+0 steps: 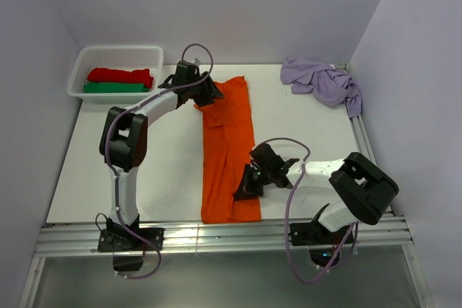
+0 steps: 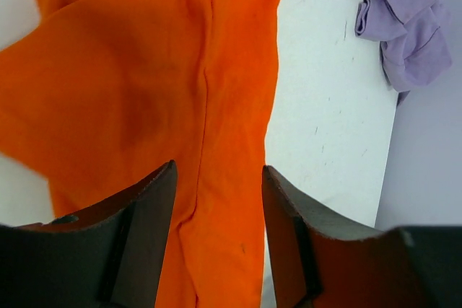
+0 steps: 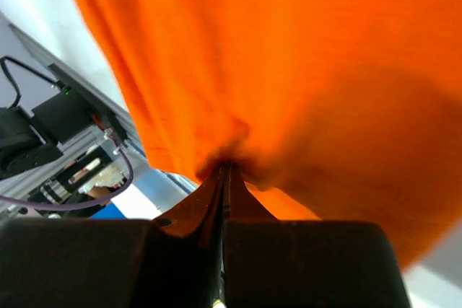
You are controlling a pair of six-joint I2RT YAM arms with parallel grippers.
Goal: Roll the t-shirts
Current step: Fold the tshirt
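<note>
The orange t-shirt (image 1: 228, 149) lies folded into a long narrow strip down the middle of the table. My left gripper (image 1: 208, 96) is open at the strip's far left edge; in the left wrist view its fingers (image 2: 144, 229) straddle the orange cloth (image 2: 159, 91) without pinching it. My right gripper (image 1: 241, 191) is shut on the shirt's near right edge; the right wrist view shows the cloth (image 3: 289, 63) pinched at its fingertips (image 3: 225, 167). The lilac t-shirt (image 1: 323, 81) lies crumpled at the far right. The red t-shirt (image 1: 120, 75) and green t-shirt (image 1: 115, 88) sit rolled in the basket.
A white mesh basket (image 1: 83, 66) stands at the far left corner. Grey walls close in the table at the back and both sides. An aluminium rail (image 1: 216, 239) runs along the near edge. The lilac shirt also shows in the left wrist view (image 2: 408, 19).
</note>
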